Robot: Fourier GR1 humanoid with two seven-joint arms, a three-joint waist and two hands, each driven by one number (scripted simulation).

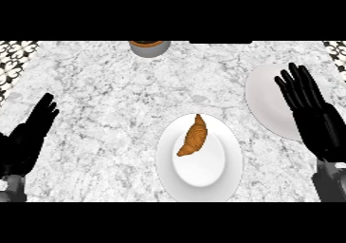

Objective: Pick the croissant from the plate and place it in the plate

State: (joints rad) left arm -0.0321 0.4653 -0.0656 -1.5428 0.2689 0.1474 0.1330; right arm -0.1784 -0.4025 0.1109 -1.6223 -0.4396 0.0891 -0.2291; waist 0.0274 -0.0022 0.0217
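In the head view, the right forearm comes up from the lower right corner. The right hand (316, 124) is released, fingers straight and slightly spread, pointing away from the robot. It holds nothing and lies across the right part of the empty white plate (265, 97); contact cannot be judged. The left hand (25, 138) rests open at the left edge, fingers up, holding nothing.

The croissant (193, 136) is golden-brown and curved, with its narrow tip pointing away. It lies on the upper left part of the centre plate (207, 174) on the marble counter (98, 95), apart from both hands.
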